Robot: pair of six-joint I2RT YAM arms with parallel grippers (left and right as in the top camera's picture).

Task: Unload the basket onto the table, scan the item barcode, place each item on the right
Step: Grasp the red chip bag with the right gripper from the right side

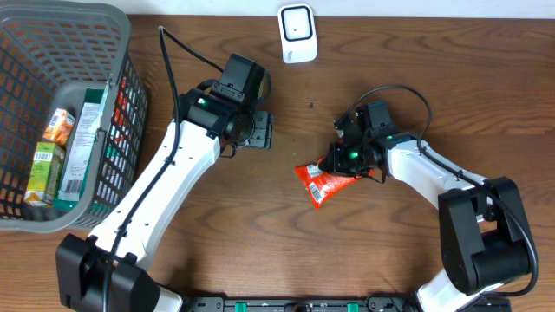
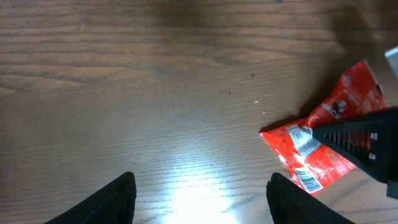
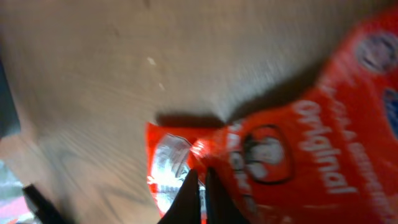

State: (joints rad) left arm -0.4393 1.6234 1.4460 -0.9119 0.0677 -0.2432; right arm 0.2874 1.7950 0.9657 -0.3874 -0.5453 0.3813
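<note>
A red snack packet (image 1: 317,184) lies on the wooden table right of centre, its white barcode label facing up. My right gripper (image 1: 343,163) is shut on the packet's upper left part. In the right wrist view the thin jaws (image 3: 200,180) pinch the red film (image 3: 298,143), and a shadow shows under the packet. The left wrist view shows the packet (image 2: 323,155) at the right with its barcode (image 2: 306,179), and the right gripper's dark finger (image 2: 360,134) on it. My left gripper (image 1: 260,130) (image 2: 202,193) hangs open over bare table, left of the packet.
A white scanner (image 1: 297,33) stands at the table's far edge, above the packet. A grey mesh basket (image 1: 121,19) at the far left holds several cartons and packs.
</note>
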